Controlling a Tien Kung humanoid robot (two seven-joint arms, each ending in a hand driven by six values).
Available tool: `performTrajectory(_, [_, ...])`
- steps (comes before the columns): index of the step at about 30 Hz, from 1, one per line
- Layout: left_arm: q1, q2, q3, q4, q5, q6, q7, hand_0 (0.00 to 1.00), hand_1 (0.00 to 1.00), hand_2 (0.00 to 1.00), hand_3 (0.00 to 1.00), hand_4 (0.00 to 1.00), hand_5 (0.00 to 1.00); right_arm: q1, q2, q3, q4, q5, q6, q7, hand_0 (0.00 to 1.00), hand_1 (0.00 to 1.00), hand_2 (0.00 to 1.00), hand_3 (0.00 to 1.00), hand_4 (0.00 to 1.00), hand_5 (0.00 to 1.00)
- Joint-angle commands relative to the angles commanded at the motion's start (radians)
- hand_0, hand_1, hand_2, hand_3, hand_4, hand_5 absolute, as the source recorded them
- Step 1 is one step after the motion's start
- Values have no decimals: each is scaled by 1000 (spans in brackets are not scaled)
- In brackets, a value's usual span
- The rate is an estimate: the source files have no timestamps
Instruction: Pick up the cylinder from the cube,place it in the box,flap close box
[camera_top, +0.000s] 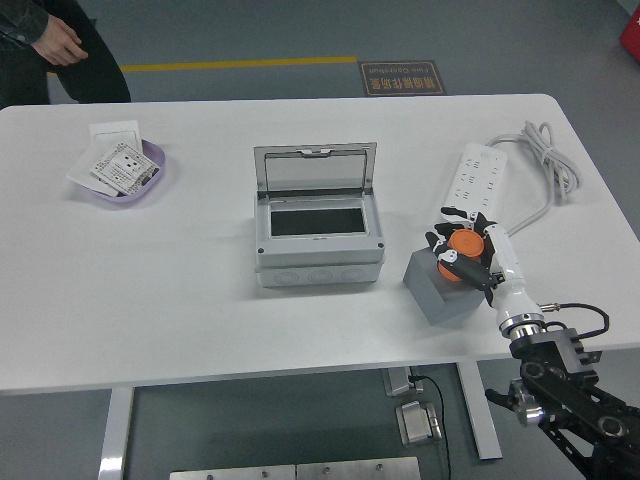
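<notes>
An orange cylinder (461, 246) is held in my right hand (462, 250), whose fingers are curled around it just above the grey cube (437, 290) at the right front of the table. The grey box (318, 238) stands in the middle of the table with its clear lid (315, 167) tilted up and back. The box is to the left of my right hand, about a hand's length away. My left arm is out of view.
A white power strip (473, 176) with its cable (545, 160) lies just behind my right hand. A purple dish (128, 172) with cards sits at the far left. A person (55, 45) stands at the far left corner.
</notes>
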Motion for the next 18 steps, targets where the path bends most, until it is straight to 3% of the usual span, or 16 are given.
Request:
performTrajectory(5, [-1,1,4,0,-4,1,-3,696,731,691,745,688,130,1,-1,-12,-5,50,-3,16,619,565,559,649,625,164])
performTrajectory(6, [-1,1,6,0,-6,1,-4,696,731,690,745,688,132,1,-1,-14,-6,60,-4,19,646,532,535,617,246,123])
performTrajectory(11, [0,1,10,0,-11,2,-7,696,731,690,745,688,132,0,-1,-22,-4,91,-13,24,646,532,535,617,246,123])
performTrajectory(12, [0,1,7,0,-9,2,-7,697,731,689,742,687,129,0,0,-23,-3,92,-16,23,519,473,498,550,2,36])
performTrajectory(17, [1,2,11,0,-14,4,-12,697,731,689,742,687,129,5,0,-26,8,81,-32,13,519,473,498,550,2,36])
performTrajectory(18, [1,3,14,0,-17,4,-14,691,730,687,743,686,128,7,-1,-25,13,72,-35,8,449,415,456,429,2,2])
